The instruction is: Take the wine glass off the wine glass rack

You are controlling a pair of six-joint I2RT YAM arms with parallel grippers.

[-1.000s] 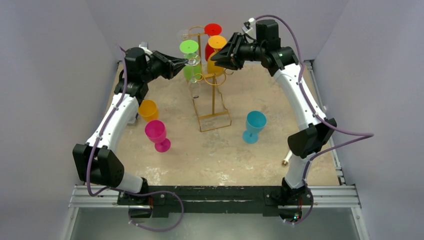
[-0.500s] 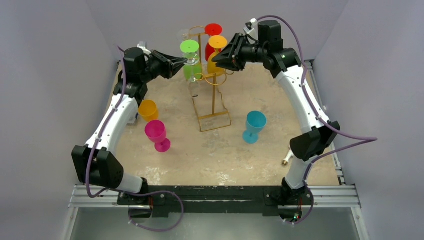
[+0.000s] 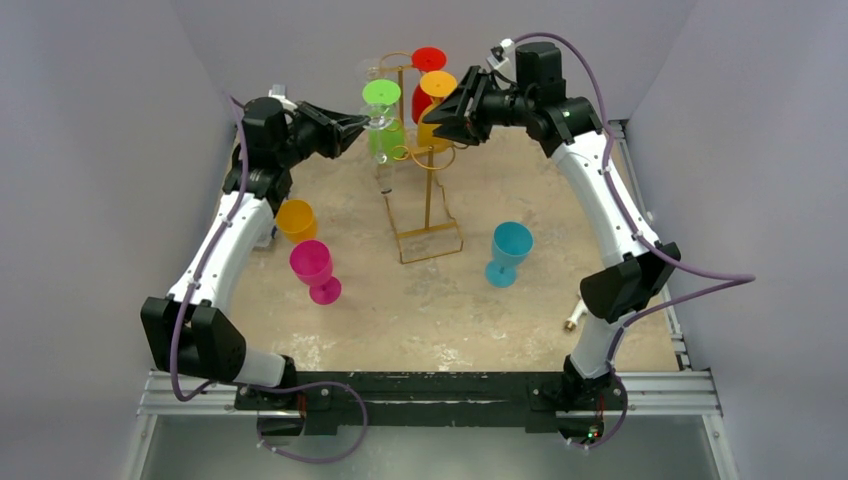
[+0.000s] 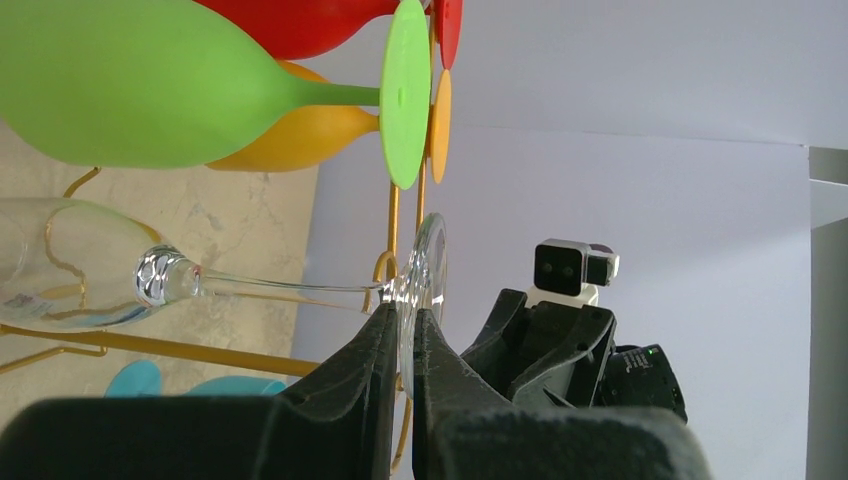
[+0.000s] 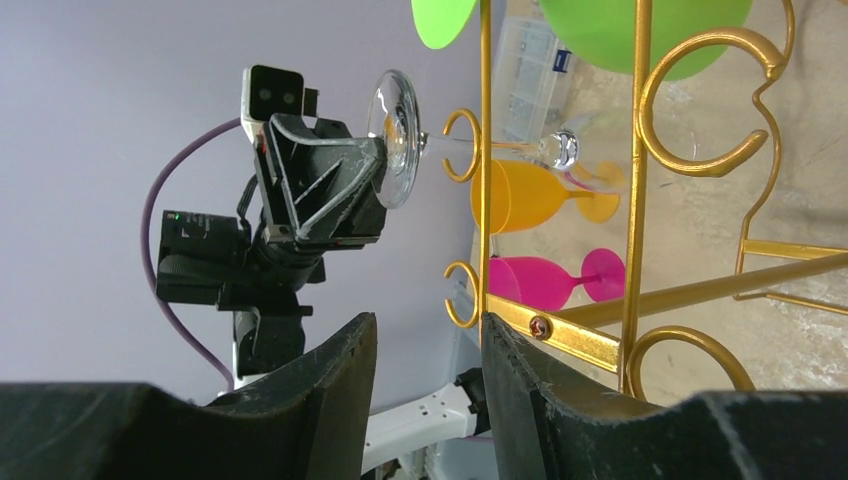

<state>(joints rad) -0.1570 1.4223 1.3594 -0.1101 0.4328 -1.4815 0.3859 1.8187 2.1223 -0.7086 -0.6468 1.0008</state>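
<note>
The gold wine glass rack (image 3: 427,195) stands at the middle back of the table. A clear wine glass (image 4: 280,291) hangs upside down on its left side. My left gripper (image 3: 366,124) is shut on the rim of that glass's foot, as the left wrist view (image 4: 405,312) shows. Green (image 3: 383,118), orange (image 3: 432,100) and red (image 3: 425,62) glasses also hang on the rack. My right gripper (image 3: 447,112) is open and empty, close beside the rack's upper right. In the right wrist view (image 5: 428,330) a gold hook arm (image 5: 637,150) lies just right of its fingers, and the clear glass's foot (image 5: 395,135) shows beyond.
An orange cup (image 3: 296,218) and a pink glass (image 3: 313,270) stand on the table at the left. A teal glass (image 3: 510,250) stands right of the rack's base. A small pale object (image 3: 574,321) lies near the right arm's base.
My right gripper has opened a little wider beside the rack's top. My left gripper has shifted slightly and stays shut on the clear glass's foot.
</note>
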